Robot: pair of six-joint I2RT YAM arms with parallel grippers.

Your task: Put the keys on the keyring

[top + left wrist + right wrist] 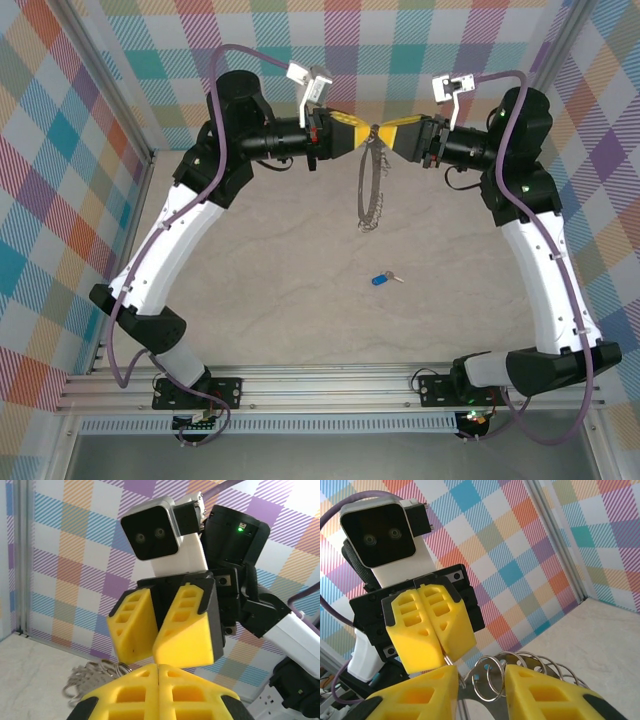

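High over surface (300,250), left gripper (441,656) fingers pressed together, clamped on top of keyring (366,222), which hangs below. Facing it tip to tip, right gripper (481,682) fingers part-way apart, ring's small loops between them; contact unclear. 1 blue-headed key (383,279) lies on surface, well apart from keyring.

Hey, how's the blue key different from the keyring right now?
The key is tiny with a blue head; the keyring is a large all-silver hoop strung with small loops. The key lies flat on the table; the keyring hangs in the air from the left claw. Both show silver metal.
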